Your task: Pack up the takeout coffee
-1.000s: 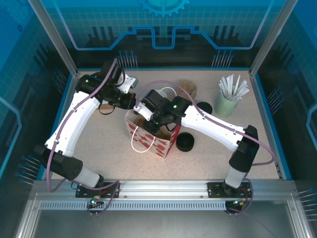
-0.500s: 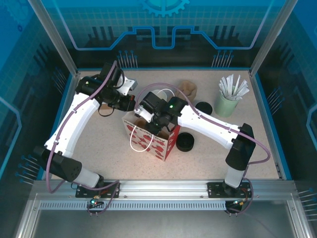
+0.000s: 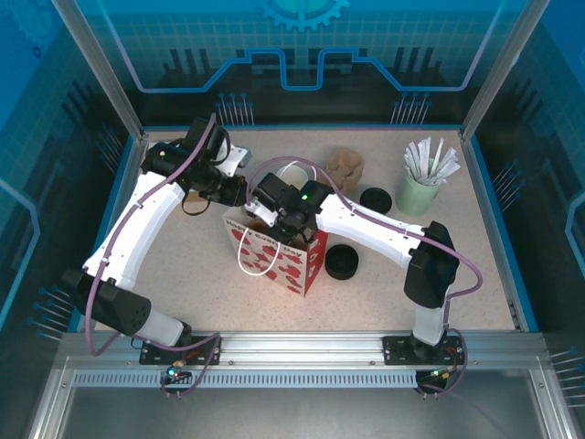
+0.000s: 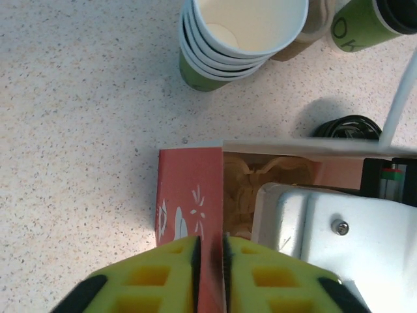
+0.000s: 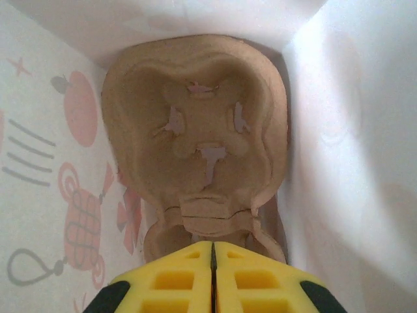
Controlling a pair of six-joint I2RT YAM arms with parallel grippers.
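top view, risk: the white paper bag with red prints (image 3: 274, 261) stands upright with the right arm (image 3: 375, 229) sunk into its mouth. A crooked withdrawal could, I judge, drag a wall and topple the bag.
top view, pose: the left arm (image 3: 137, 219) reaches across to the bag's far left rim. The right arm bends in from the right, its wrist pointing down into the bag.
left wrist view, risk: if this rim is let go, the mouth may sag and the cup would strike paper instead of going in.
left wrist view, task's thing: the takeout coffee (image 4: 251, 23), a small green paper cup with a black lid, sits at the top right, apart from a nested stack of empty cups. It is on the speckled table (image 4: 78, 98), outside the bag and beyond its rim.
left wrist view, pose: the left gripper (image 4: 210, 261) straddles the bag's red wall. Whether its yellow fingers (image 4: 163, 277) press the paper or stand just clear I cannot tell.
right wrist view, risk: the brown moulded-pulp cup carrier (image 5: 195, 137) lies in the bag's bottom. If it sits skewed, a cup may not seat and could tip.
right wrist view, pose: the right gripper (image 5: 212, 261) hangs over the carrier's near lobe, clenched and empty.
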